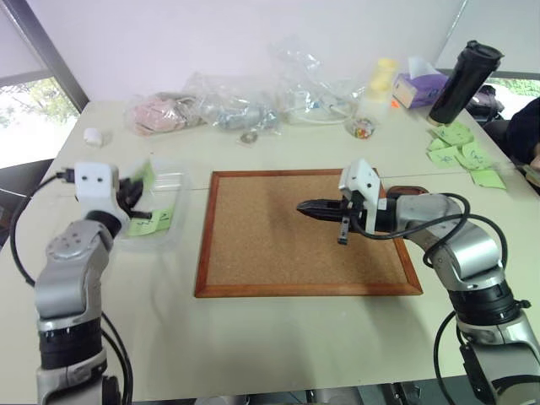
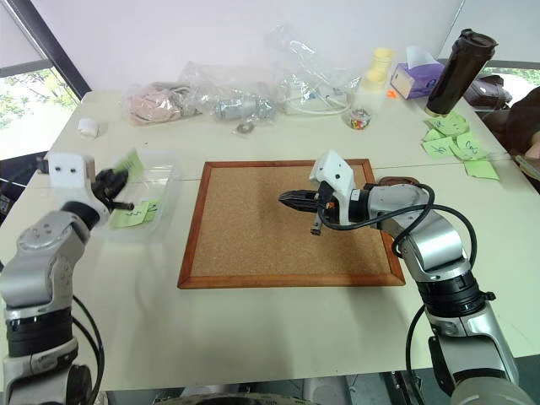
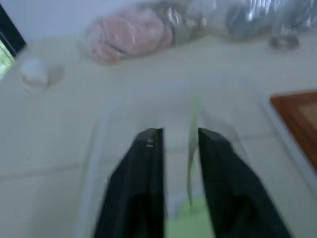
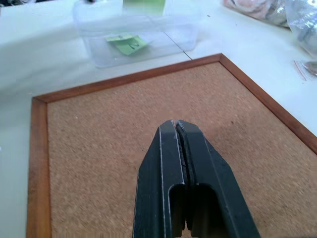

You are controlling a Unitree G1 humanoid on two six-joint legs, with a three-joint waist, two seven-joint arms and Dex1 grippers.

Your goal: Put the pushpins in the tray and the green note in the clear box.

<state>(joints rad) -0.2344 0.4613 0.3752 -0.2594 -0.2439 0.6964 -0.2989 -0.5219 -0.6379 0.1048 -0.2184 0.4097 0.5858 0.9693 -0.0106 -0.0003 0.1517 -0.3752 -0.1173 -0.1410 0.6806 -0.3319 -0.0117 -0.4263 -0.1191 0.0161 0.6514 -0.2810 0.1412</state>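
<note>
- Green note (image 1: 153, 221) with a dark, unreadable scribble lies in the clear box (image 1: 180, 181) at the left; the left gripper (image 1: 135, 196) hovers there.
- Left wrist view: fingers (image 3: 143, 163) stand parted, a green note on edge between them.
- Right wrist view: the right gripper (image 4: 176, 124) is closed, empty, over the corkboard (image 4: 99, 148).

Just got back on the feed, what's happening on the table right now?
The left gripper is over the clear box with its fingers parted, and a green note stands on edge right at them. Whether it is let go is unclear. Another green note already lies in the box. The right gripper is shut, empty, above the corkboard. The tray sits behind the right arm.
</note>
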